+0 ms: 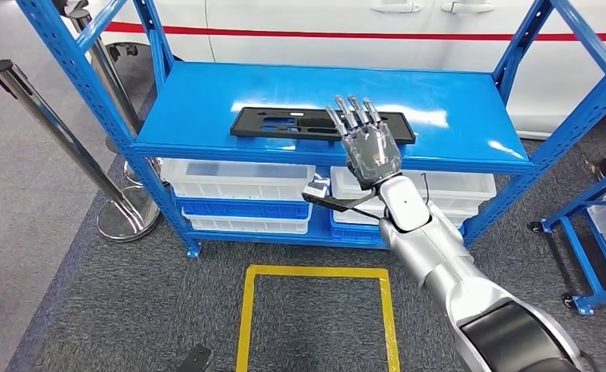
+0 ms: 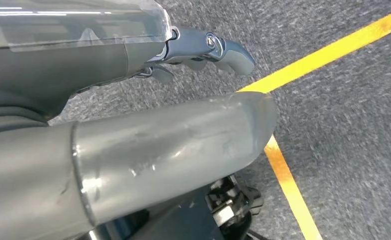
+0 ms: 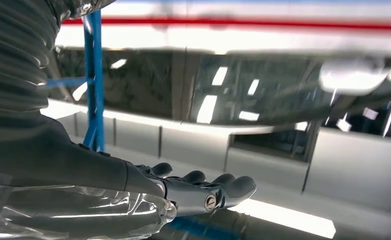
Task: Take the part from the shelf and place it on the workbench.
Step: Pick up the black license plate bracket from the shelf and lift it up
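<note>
A flat black part [image 1: 300, 124] with cut-outs lies on the top board of the blue shelf [image 1: 207, 93]. My right hand [image 1: 370, 143] reaches over the shelf's front edge, fingers straight and slightly spread, lying over the part's right end with nothing in its grasp. The right wrist view shows the same hand [image 3: 133, 195] flat, its fingers [image 3: 218, 190] stretched out. In the left wrist view my left hand [image 2: 83, 60] hangs over the carpet with its fingers [image 2: 208, 47] extended and holding nothing.
White bins [image 1: 238, 182] fill the shelf's lower level. Chrome barrier posts [image 1: 52, 124] stand to the left, and a white car [image 1: 323, 23] is behind the shelf. A yellow tape square [image 1: 315, 310] marks the carpet in front. A blue trolley [image 1: 594, 232] stands at the right.
</note>
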### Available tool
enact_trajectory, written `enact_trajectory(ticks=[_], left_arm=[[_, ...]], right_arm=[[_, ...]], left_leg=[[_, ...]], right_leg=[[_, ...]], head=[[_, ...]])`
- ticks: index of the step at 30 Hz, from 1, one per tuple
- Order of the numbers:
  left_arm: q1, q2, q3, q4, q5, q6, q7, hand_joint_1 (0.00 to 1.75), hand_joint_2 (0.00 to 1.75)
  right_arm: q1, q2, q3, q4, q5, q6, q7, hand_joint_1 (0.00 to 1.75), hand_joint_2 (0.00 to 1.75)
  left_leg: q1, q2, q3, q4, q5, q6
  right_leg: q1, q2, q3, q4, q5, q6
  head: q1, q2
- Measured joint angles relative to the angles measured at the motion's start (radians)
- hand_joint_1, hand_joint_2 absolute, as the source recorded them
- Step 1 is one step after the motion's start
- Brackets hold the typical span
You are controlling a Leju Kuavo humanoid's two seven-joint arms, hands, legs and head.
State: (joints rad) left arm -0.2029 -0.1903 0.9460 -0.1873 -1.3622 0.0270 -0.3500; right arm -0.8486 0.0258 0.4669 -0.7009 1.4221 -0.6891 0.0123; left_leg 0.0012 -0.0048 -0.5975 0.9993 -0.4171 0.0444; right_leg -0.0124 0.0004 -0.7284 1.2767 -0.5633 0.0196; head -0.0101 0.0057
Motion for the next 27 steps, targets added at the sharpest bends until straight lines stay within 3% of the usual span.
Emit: enact_trajectory(ticks=[1,2,5,7,11,12,14,16,17,18,19,21,22,25,27], left_arm=[[-0.001,0.0,0.0,0.0,0.002,-0.001,-0.002,0.0,0.0],[-0.001,0.0,0.0,0.0,0.004,-0.002,-0.003,0.0,0.0],[-0.005,-0.001,0.0,0.0,0.01,-0.004,-0.004,0.0,0.0],[-0.011,-0.001,-0.001,0.0,0.011,-0.005,-0.004,0.0,0.0],[-0.018,0.0,-0.001,0.0,0.013,-0.005,-0.009,0.0,0.0],[-0.02,0.0,-0.002,0.0,0.014,-0.005,-0.01,0.0,0.0],[-0.022,0.001,-0.002,0.0,0.015,-0.004,-0.012,0.0,0.0],[-0.023,0.001,-0.002,0.0,0.015,-0.005,-0.013,0.0,0.0],[-0.022,0.001,-0.002,0.0,0.016,-0.005,-0.014,0.0,0.0],[-0.023,0.001,-0.002,0.0,0.015,-0.005,-0.015,0.0,0.0],[-0.024,0.001,-0.003,0.0,0.015,-0.005,-0.016,0.0,0.0],[-0.028,0.001,-0.004,0.0,0.015,-0.005,-0.017,0.0,0.0],[-0.029,0.002,-0.005,0.0,0.015,-0.005,-0.017,0.0,0.0],[-0.029,0.003,-0.007,0.0,0.012,-0.006,-0.017,0.0,0.0],[-0.03,0.003,-0.009,0.0,0.012,-0.007,-0.017,0.0,0.0]], right_arm=[[0.005,0.001,0.0,0.012,-0.005,0.006,-0.009,0.0,1.75],[0.01,0.002,0.0,0.024,-0.009,0.01,-0.017,0.0,1.75],[0.015,0.009,0.0,0.05,-0.027,0.013,-0.03,0.0,1.75],[0.02,0.018,0.0,0.066,-0.039,0.013,-0.038,0.0,1.75],[0.037,0.039,0.0,0.097,-0.067,0.008,-0.05,0.0,1.75],[0.039,0.045,0.0,0.104,-0.072,0.007,-0.053,0.0,1.75],[0.044,0.054,0.0,0.116,-0.075,0.004,-0.055,0.0,1.75],[0.053,0.059,0.0,0.128,-0.076,0.002,-0.054,0.0,1.75],[0.057,0.061,0.0,0.133,-0.076,0.002,-0.054,0.0,1.75],[0.059,0.064,0.0,0.137,-0.076,0.001,-0.054,0.0,1.75],[0.06,0.066,0.0,0.14,-0.077,0.0,-0.054,0.0,1.75],[0.06,0.069,0.0,0.143,-0.079,-0.004,-0.054,0.0,1.75],[0.061,0.069,0.0,0.144,-0.081,-0.006,-0.054,0.0,1.75],[0.064,0.069,0.0,0.144,-0.086,-0.008,-0.054,0.0,1.75],[0.063,0.069,0.0,0.143,-0.088,-0.009,-0.054,0.0,1.75]], left_leg=[[0.0,-0.001,0.0,0.002,-0.001,0.0],[0.0,-0.003,0.0,0.005,-0.003,0.0],[-0.001,-0.007,-0.003,0.023,-0.016,-0.01],[-0.003,-0.008,-0.009,0.032,-0.022,-0.019],[-0.001,-0.007,-0.015,0.05,-0.039,-0.038],[0.001,-0.005,-0.03,0.084,-0.061,-0.043],[0.003,-0.003,-0.086,0.204,-0.12,-0.052],[0.005,-0.002,-0.135,0.298,-0.143,-0.056],[0.005,-0.002,-0.137,0.296,-0.128,-0.055],[0.004,-0.002,-0.121,0.256,-0.097,-0.052],[0.004,-0.002,-0.09,0.188,-0.058,-0.047],[-0.001,-0.002,-0.034,0.068,-0.014,-0.036],[-0.004,-0.002,-0.019,0.037,-0.009,-0.031],[-0.006,-0.003,-0.009,0.016,-0.009,-0.02],[-0.001,-0.002,0.001,-0.001,-0.001,-0.009]], right_leg=[[-0.001,0.0,-0.016,0.026,0.001,0.001],[-0.002,0.0,-0.013,0.012,0.022,0.001],[-0.003,0.0,0.068,-0.163,0.113,-0.004],[0.0,0.002,0.093,-0.218,0.123,-0.012],[-0.001,0.003,0.097,-0.227,0.125,-0.032],[-0.003,0.003,0.099,-0.23,0.126,-0.036],[-0.002,0.001,0.1,-0.231,0.126,-0.042],[-0.001,-0.001,0.1,-0.23,0.125,-0.043],[-0.001,-0.001,0.101,-0.23,0.124,-0.044],[-0.001,0.0,0.102,-0.229,0.123,-0.044],[-0.001,0.0,0.103,-0.229,0.122,-0.043],[0.001,0.001,0.104,-0.229,0.121,-0.038],[0.001,0.001,0.103,-0.23,0.121,-0.034],[0.0,-0.001,0.105,-0.233,0.122,-0.017],[0.001,0.0,0.091,-0.196,0.095,-0.008]], head=[[0.0,0.0],[0.0,0.0],[0.0,0.0],[0.0,0.0],[-0.001,0.0],[-0.001,0.0],[-0.001,0.0],[-0.001,0.0],[-0.001,0.0],[-0.001,0.0],[-0.001,0.0],[-0.001,0.0],[-0.001,0.0],[0.0,0.0],[0.0,0.0]])
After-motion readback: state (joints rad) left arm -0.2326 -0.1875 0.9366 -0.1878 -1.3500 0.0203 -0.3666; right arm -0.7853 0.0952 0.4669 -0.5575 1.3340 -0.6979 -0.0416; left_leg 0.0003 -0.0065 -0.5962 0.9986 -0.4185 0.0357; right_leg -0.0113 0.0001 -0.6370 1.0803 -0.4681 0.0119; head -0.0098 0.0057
